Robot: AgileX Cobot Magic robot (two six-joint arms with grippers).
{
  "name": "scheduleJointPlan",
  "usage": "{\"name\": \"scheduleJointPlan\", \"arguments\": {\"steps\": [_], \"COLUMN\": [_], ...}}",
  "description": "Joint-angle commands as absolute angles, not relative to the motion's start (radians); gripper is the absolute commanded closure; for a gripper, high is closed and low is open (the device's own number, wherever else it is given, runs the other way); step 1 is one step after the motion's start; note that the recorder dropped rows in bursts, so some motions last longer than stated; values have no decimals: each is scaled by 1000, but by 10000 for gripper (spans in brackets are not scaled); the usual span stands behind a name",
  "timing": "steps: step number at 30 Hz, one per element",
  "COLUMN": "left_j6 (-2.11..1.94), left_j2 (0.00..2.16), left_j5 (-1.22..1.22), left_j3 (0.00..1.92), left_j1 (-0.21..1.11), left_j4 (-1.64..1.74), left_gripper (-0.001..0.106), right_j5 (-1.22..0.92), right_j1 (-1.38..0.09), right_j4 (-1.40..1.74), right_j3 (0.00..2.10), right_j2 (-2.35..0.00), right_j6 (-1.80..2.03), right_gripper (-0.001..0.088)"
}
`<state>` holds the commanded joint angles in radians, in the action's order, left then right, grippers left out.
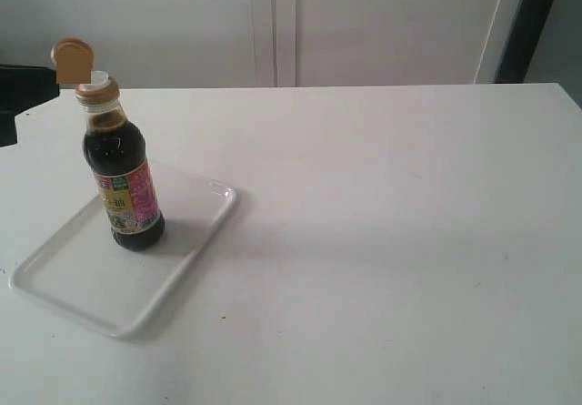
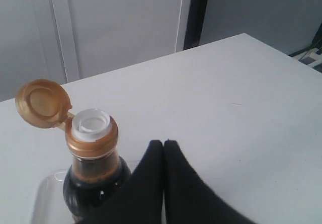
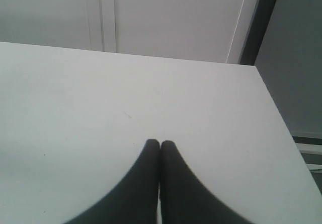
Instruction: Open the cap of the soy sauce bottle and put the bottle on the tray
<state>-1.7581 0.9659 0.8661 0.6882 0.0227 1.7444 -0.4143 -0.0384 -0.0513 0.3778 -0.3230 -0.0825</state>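
Flat white plastic tray (image 1: 55, 282) with low rim carries the upright dark glass soy sauce bottle (image 1: 125, 182); orange-brown flip cap (image 1: 73, 59) open. Left gripper (image 2: 164, 144), nearer, probably at nine o'clock, jaws pressed together; right gripper (image 3: 160, 144) likewise.

Soft even daylight, faint shadows, slight blur

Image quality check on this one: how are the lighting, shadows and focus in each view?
Exterior view: soft, even light, slightly hazy; the soy sauce bottle casts a faint shadow across the tray. Left wrist view: open cap reasonably sharp, left gripper a featureless black shape. Right wrist view: right gripper equally dark, over the bare table, no glare.
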Motion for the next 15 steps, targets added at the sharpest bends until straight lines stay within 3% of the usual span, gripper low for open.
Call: {"name": "scheduleJointPlan", "arguments": {"steps": [15], "left_j6": [-1776], "left_j2": [966], "left_j5": [922], "left_j3": [688], "left_j1": [23], "left_j4": [1744], "left_gripper": [1053], "right_j5": [-496], "right_j1": [-38], "right_j4": [-51], "right_j3": [382], "right_j2": [-181], "right_j6": [-65], "right_gripper": [868]}}
